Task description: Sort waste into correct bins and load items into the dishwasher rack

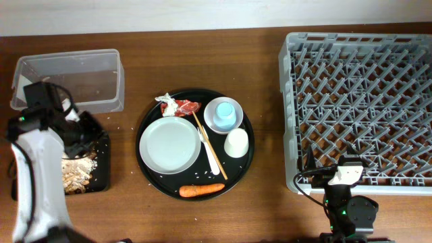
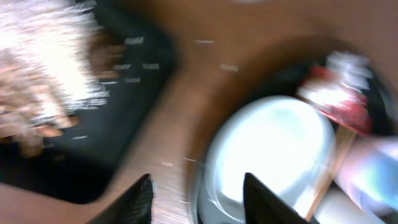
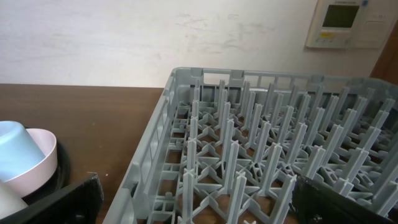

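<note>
1. Scraps of beige rice (image 1: pixel 79 169) lie heaped in the shallow black bin (image 1: pixel 101 152) at the left of the bench (image 1: pixel 202 61). The clear tub (image 1: pixel 88 81) is just behind it.
2. The left gripper (image 2: pixel 199 198) hangs at the far end of that black bin. Its wrist view is badly blurred, yet the fingers show apart with nothing between them.
3. The right gripper (image 3: pixel 202 208) is spread wide and empty, low at the near-left corner of the grey rack (image 1: pixel 361 101).
4. The remaining waste sits on the round black tray (image 1: pixel 158 182). A crumpled red-and-white wrapper (image 1: pixel 185 106) and a white tissue (image 1: pixel 165 100) lie touching at the far rim. An orange carrot (image 1: pixel 202 190) lies at the near rim.
5. The wrapper and tissue look light and soft and will likely crush. A top-down pinch on a raised fold should do.
6. The carrot looks stiff and round and may roll, so it is best taken across its middle.
7. The white plate (image 1: pixel 170 144) lies flat and is probably smooth, slippery and breakable. Its rim is the only real hold.
8. The light blue cup (image 1: pixel 224 111) sits in the pink bowl (image 1: pixel 209 125), with the small white cup (image 1: pixel 236 143) near it. Each wants a grip over one wall.
9. The thin chopsticks (image 1: pixel 200 125) and white fork (image 1: pixel 212 160) lie together beside the plate. They are light and low, hard to get under, and likely to slip.
</note>
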You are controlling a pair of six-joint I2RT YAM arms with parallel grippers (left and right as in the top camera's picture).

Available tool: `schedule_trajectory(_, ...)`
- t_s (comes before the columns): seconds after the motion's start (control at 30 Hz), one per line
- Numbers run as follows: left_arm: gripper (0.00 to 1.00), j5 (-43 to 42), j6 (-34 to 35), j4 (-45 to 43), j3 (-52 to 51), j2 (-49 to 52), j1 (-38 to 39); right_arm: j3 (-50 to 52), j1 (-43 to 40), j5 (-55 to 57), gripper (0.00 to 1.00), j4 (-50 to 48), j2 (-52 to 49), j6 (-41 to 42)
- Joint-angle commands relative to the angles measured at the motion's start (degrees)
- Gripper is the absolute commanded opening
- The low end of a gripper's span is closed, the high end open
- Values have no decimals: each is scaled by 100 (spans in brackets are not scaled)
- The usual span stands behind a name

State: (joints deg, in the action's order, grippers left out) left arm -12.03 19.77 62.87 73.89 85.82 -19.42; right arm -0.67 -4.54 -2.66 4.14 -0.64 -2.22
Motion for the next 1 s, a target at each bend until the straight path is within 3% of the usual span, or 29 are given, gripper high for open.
schedule_trajectory(0.0, 50, -833, -654, 157, 133, -704, 968, 35, -37, 31, 99, 17, 44, -37)
schedule_trajectory(0.07, 60, -815, -695, 286, 129, -798, 2072, 35, -37, 31, 99, 17, 44, -37)
schedule_trajectory(0.2, 96, -525, -811, 293, 116, -704, 3729, 35, -37, 31, 99, 17, 44, -37)
schedule_trajectory(0.23, 99, -385, -811, 280, 116, -697, 4087, 35, -37, 31, 99, 17, 44, -37)
schedule_trajectory(0.33, 99, 83, -809, 275, 116, -697, 4756, 35, -37, 31, 99, 17, 44, -37)
schedule_trajectory(0.5, 99, 92, -817, 326, 116, -691, 4931, 35, -37, 31, 99, 17, 44, -37)
schedule_trajectory(0.97, 99, 125, -2444, 140, -549, -501, 6358, 35, -37, 33, 99, 17, 44, -37)
